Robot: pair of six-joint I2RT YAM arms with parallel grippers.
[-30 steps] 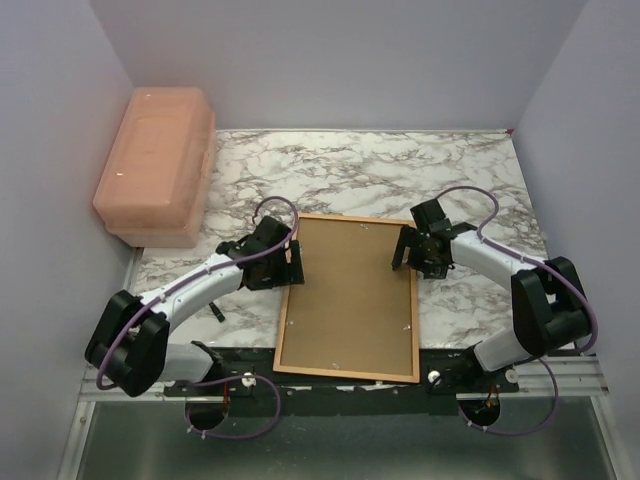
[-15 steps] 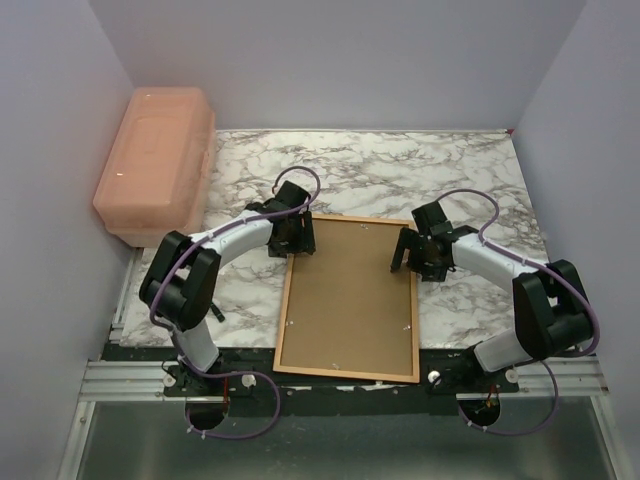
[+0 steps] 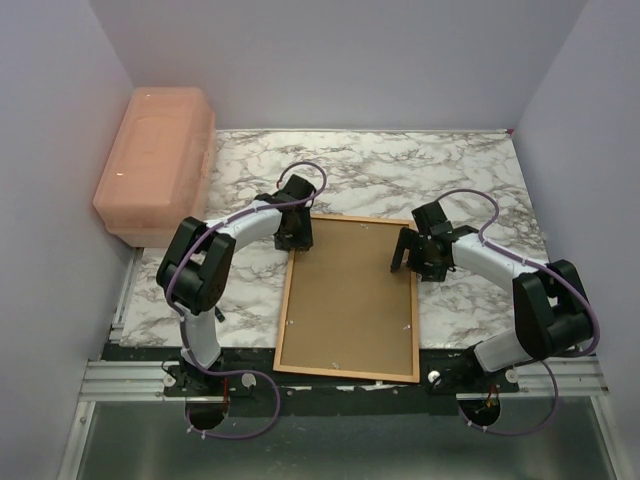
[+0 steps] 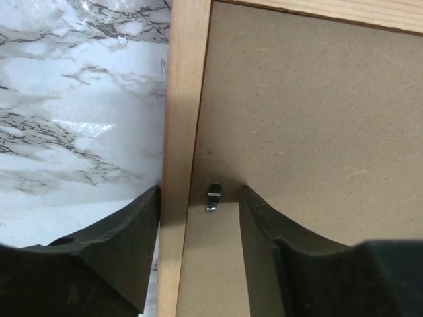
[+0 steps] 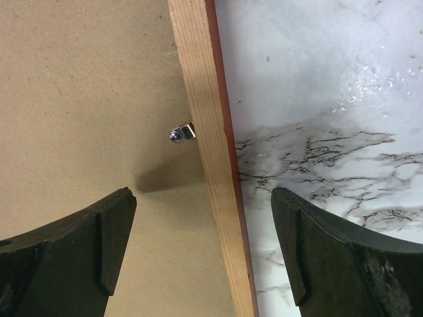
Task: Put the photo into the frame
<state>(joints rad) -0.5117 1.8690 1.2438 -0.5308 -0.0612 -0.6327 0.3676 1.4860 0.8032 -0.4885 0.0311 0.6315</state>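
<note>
I read frame (image 3: 283, 320) back as light wood, with red-orange strip along outer edge in my right wrist view. Backing board (image 3: 350, 300) plain brown, faintly flecked. Worktop (image 3: 400, 165) white marble pattern, grey veins. Storage box (image 3: 155, 165) translucent peach-pink. Arms (image 3: 240, 225) white, black joints. Cables (image 3: 322, 180) purple. Left hand (image 4: 198, 198), right hand (image 5: 203, 196) black. Clip (image 4: 213, 197) silver.

The thin rectangular light-wood picture frame (image 3: 346, 374) lies flat on the marble desk (image 3: 400, 170), back side up, lengthwise from the near edge, red-orange showing along its outer rim.
</note>
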